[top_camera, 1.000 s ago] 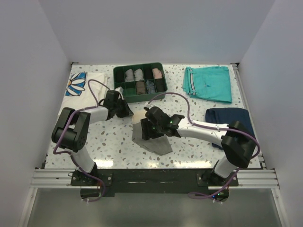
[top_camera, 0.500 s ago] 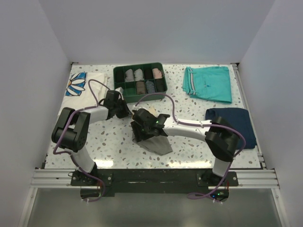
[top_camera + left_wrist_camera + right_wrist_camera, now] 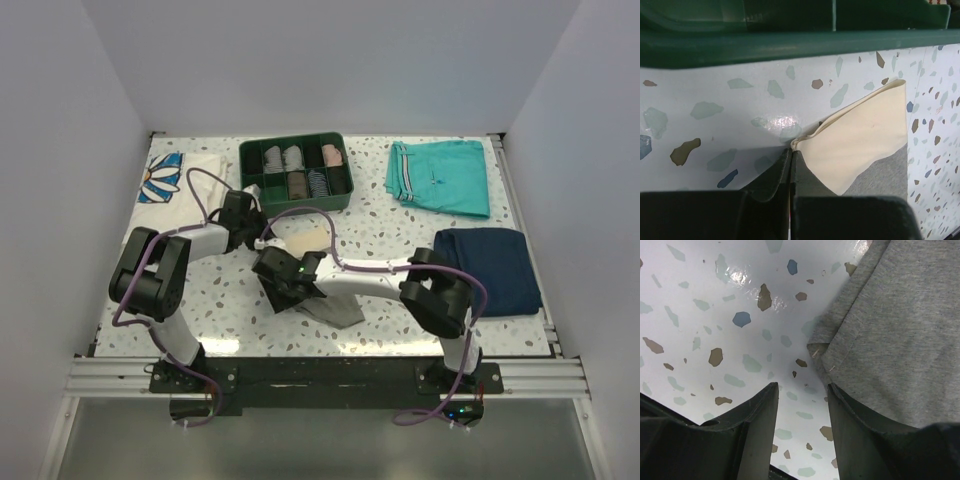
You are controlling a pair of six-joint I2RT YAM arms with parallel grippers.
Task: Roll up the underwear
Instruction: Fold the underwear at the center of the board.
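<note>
2 corners of the underwear (image 3: pixel 312 240) matter here, and only 1 of them is secured. The garment lies flat on the table (image 3: pixel 400 245), near the middle, between the green tray (image 3: pixel 790 45) and the arms' bases, with its cream panel toward the tray and its grey part toward the near edge. The left gripper (image 3: pixel 791 150) is pinched fully together on the very tip of the cream corner, just in front of the tray wall. That bite looks thin, so a sideways or upward pull could slide the cloth out, or lift only the cream layer and leave the grey layer on the table. The right gripper (image 3: pixel 802 390) has its jaws about half apart, low over the table, and has hold of nothing. The grey hem corner sits just ahead of the gap and slightly to 1 side. If the jaws close where they are, they may catch only the folded edge or miss the cloth altogether. If they press down first, they could push the corner away and bunch it up. With 1 end held and the other loose, any rolling motion would probably twist the garment into a skewed cone rather than an even roll. The right arm reaches across the garment toward the left arm, and in the top view the 2 wrists are near each other, so a careless swing risks a knock or a snagged cable. The tray wall close to the left fingers (image 3: pixel 770 175) is a further thing to bump.
</note>
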